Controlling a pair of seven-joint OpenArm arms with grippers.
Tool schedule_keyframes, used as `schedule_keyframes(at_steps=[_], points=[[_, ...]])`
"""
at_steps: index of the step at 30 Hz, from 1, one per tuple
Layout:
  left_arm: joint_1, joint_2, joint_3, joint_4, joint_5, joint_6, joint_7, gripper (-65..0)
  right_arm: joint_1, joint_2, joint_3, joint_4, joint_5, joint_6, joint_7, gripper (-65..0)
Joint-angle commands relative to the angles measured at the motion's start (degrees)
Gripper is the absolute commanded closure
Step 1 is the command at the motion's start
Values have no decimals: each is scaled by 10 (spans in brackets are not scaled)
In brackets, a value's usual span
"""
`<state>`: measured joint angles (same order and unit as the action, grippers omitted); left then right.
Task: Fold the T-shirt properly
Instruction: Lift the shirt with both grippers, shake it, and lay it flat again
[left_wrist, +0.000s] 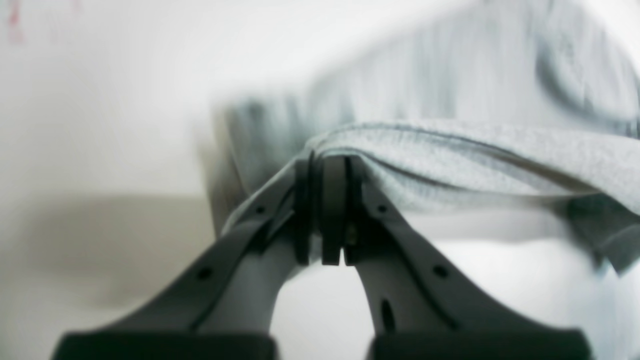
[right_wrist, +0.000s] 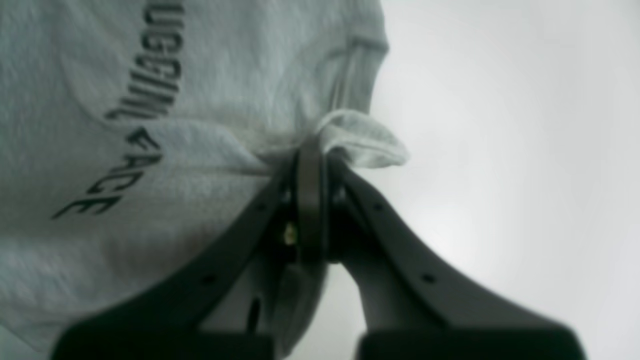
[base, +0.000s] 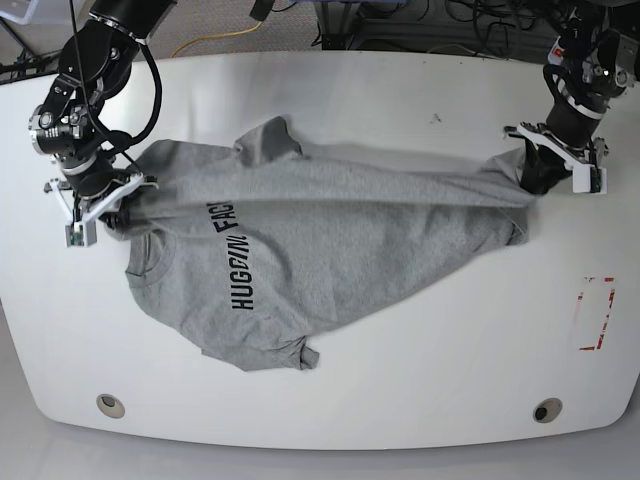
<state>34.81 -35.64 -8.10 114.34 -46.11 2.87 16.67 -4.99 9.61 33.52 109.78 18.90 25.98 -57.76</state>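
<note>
Left gripper: jaws clamped on T-shirt hem, blurred beyond.
Right gripper: jaws pinching shoulder fold; lettering partly creased.

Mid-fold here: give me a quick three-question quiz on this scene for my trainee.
1. True or false: both grippers are shut on the T-shirt.
2. Which gripper holds the end nearest the red marking on the table? A) left gripper B) right gripper
3. Fill in: the black lettering lies nearer the ____ gripper.

Key: 1 true. 2 A. 3 right.
</note>
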Motion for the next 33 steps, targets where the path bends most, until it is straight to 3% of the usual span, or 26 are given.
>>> schedule_keyframes(at_steps=[1,4,8,11,23,33], points=[[-56,-9,-6,8,0,-1,-16,0,56,34,-37,-9,4,1,-6,0],[-109,-22,-3,8,0,-1,-6,0,94,44,-56,-25,-2,-2,-6,0],[-198,-24,-3,7,0,-1,58,0,164,49,-81,-54,-44,2,-6,0],[-254,-24,-2,-7,1,-1,83,0,216,74,-116,-82,-57,2,-4,0],[-436,-46,4,-29,1,-1,112,0,442,142,-216,-211,-59,2,-3,0],[-579,-93,3,-60,-3,-1,112,0,615,164,-303,-283,-59,2,-4,0]])
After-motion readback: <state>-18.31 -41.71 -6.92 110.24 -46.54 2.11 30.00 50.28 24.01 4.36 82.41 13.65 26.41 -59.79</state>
